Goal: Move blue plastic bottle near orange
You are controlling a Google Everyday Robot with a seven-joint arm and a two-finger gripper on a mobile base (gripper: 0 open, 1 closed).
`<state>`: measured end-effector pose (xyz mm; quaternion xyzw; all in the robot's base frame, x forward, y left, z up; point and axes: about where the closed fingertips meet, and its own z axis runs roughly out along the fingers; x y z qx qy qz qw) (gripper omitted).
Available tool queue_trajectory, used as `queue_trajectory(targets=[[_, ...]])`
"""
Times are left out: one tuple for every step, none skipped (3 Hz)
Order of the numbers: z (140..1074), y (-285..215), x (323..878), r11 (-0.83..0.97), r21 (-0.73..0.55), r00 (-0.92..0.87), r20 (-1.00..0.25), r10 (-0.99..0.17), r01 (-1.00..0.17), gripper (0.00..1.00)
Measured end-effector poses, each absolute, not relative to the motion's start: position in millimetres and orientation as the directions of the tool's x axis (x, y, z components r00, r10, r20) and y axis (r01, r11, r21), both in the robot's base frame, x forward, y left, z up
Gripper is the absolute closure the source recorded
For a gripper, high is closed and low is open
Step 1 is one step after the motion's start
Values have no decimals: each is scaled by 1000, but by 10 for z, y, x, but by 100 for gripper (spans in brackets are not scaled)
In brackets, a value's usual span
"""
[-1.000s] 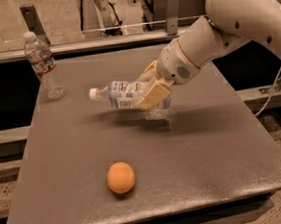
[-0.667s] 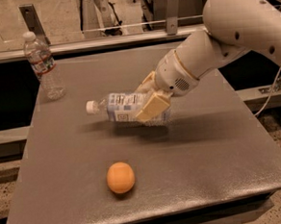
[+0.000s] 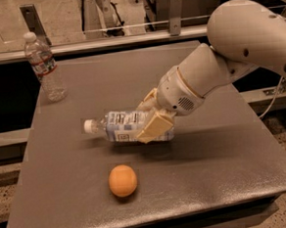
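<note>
The blue plastic bottle (image 3: 122, 126) lies on its side, white cap pointing left, with a pale blue-and-white label. My gripper (image 3: 151, 119) is shut on the bottle's right half, its tan fingers (image 3: 155, 127) wrapped across the body. The bottle sits low, at or just above the grey table (image 3: 224, 154). The orange (image 3: 122, 180) rests on the table in front of the bottle and slightly left, about one orange-width from it.
A clear ribbed water bottle (image 3: 45, 67) with a red-and-white label stands upright at the table's back left corner. A metal rail (image 3: 98, 40) runs behind the table. My white arm (image 3: 237, 50) reaches in from the right.
My gripper has carried the blue plastic bottle down and forward, toward the orange. The orange and the water bottle have not moved.
</note>
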<state>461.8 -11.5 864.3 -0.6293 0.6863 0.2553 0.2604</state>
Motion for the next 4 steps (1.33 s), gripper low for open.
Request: queue_trajectory(targets=[[8556,-141,4491,82,44,-90,-669,-738,-996,83],[8498,-140,4396,76,62,-98,-665,-741,-995,60],[8463,-150,4317,66,72,-97,-658,-746,-995,37],[8447,-198,4255,56,75,-91,-646,-758,-996,14]])
